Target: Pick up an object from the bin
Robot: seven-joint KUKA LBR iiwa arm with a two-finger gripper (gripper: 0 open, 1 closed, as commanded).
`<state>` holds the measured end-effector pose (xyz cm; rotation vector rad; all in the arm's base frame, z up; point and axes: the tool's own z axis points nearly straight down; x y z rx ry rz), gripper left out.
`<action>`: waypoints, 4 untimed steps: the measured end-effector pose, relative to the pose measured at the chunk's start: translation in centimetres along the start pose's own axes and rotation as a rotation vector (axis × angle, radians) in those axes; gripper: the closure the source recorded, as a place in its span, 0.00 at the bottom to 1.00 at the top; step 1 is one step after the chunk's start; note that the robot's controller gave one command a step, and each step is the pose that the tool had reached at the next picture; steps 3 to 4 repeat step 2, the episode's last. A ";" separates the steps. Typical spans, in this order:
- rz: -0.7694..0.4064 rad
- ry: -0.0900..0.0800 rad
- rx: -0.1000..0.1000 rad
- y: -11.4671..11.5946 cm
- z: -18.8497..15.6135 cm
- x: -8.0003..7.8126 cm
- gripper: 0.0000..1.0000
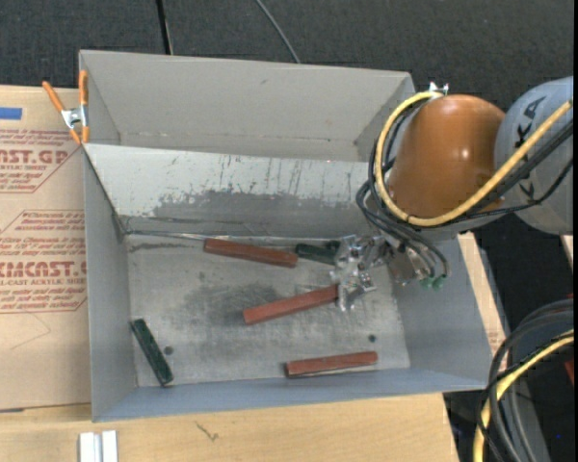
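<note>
Grey metal bin [241,104] with only a handful of things scattered on its scuffed floor, nothing heaped. The arm [544,152] comes in from the right with its big orange cover [443,157] and a loop of yellow and black cables [378,176] hanging over the right side of the bin. Below that, the gripper [352,282] is down low near the floor, right of the middle. It sits right at the right-hand end of a reddish-brown stick [291,306] that lies at a slant across the middle of the floor, its left end lower in the view than its right. That end and the metal tip look like they meet, but honestly I can't tell if the gripper is spread or pinched together, or if it really has the stick. Just left of the gripper, a bit higher up in the view, there's a short dark green piece [316,251], and next to that a second reddish-brown stick [250,251] lying close along the back wall. A third reddish-brown stick [330,363] lies nearly flat across the view near the front wall, apart from the gripper. Way over in the front-left corner there's a long dark green stick [150,351], well apart from everything else.
</note>
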<state>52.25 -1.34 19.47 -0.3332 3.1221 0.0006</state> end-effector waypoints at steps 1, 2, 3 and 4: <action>0.000 0.000 0.000 0.0 0.0 0.0 1.00; -0.404 -0.005 0.002 -1.4 -13.3 0.0 1.00; -0.404 -0.005 0.002 -1.4 -13.3 0.0 1.00; -0.404 -0.005 0.002 -1.4 -13.3 0.0 1.00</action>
